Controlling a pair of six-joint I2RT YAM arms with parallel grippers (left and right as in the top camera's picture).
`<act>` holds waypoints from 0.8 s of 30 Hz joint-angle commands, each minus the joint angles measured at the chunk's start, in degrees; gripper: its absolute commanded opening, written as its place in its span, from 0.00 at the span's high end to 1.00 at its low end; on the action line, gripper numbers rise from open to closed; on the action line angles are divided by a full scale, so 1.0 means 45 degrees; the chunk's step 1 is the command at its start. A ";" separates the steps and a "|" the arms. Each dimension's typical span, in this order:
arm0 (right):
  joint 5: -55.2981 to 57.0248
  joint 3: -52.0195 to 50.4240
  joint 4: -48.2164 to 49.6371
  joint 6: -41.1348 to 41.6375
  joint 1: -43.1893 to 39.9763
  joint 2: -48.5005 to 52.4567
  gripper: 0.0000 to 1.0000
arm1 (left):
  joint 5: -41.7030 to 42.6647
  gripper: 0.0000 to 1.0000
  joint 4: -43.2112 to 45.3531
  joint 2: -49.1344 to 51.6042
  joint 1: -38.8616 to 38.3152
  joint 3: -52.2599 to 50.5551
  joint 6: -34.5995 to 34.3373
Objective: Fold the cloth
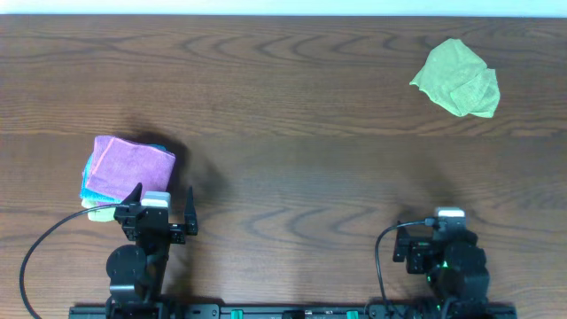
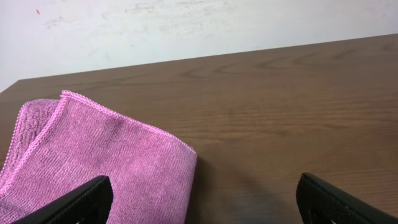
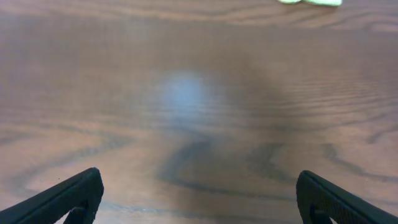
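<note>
Cloth (image 1: 133, 164) lying folded on blue cloth (image 1: 85, 182); left hand (image 1: 163, 202) hovering released beside it, right hand (image 3: 199, 190) released too. Low grab risking snagging both layers.

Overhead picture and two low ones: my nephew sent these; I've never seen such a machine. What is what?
Two robot arms sit at the table's near edge; the overhead picture looks down on them. The other two come from cameras on their wrists; the dark wedges are gripper fingers. The left gripper is open beside the purple-pink cloth, which lies folded on a blue cloth. The right gripper is open over bare wood. A lime-green cloth lies far off. Nothing is held.
</note>
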 commanded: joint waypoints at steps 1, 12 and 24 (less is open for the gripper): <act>-0.0665 -0.0597 0.0243 -0.1151 -0.0384 -0.0573 0.01 | -0.0126 0.05 -0.0068 -0.0102 -0.0058 -0.0389 0.0175; -0.0923 -0.0981 0.0170 -0.2142 -0.1734 -0.0724 0.01 | -0.0126 0.05 -0.0068 -0.0102 -0.0058 -0.0389 0.0175; -0.1277 -0.0986 0.0170 -0.1515 -0.1948 -0.0714 0.01 | -0.0126 0.05 -0.0068 -0.0102 -0.0058 -0.0389 0.0175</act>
